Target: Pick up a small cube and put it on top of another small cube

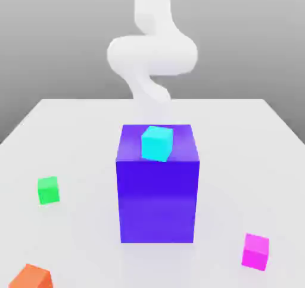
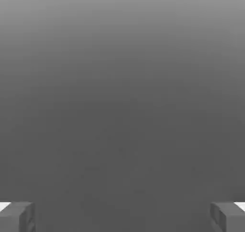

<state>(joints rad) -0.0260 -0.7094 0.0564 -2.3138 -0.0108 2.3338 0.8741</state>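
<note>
The small magenta-pink cube (image 1: 256,251) rests on the white table near the front, at the exterior view's right. The small green cube (image 1: 48,190) sits on the table at the exterior view's left, far from the magenta one, with the big blue block between them. My white arm (image 1: 152,55) curls up behind the blue block, away from both cubes. In the hand view my gripper (image 2: 122,217) is open, its two grey fingertips (image 2: 16,216) set wide apart with nothing between them, facing plain grey background.
A tall big blue block (image 1: 158,197) stands mid-table with a cyan cube (image 1: 157,143) on its top. An orange cube (image 1: 30,278) lies at the front corner on the exterior view's left. The white table (image 1: 83,132) stretches around them.
</note>
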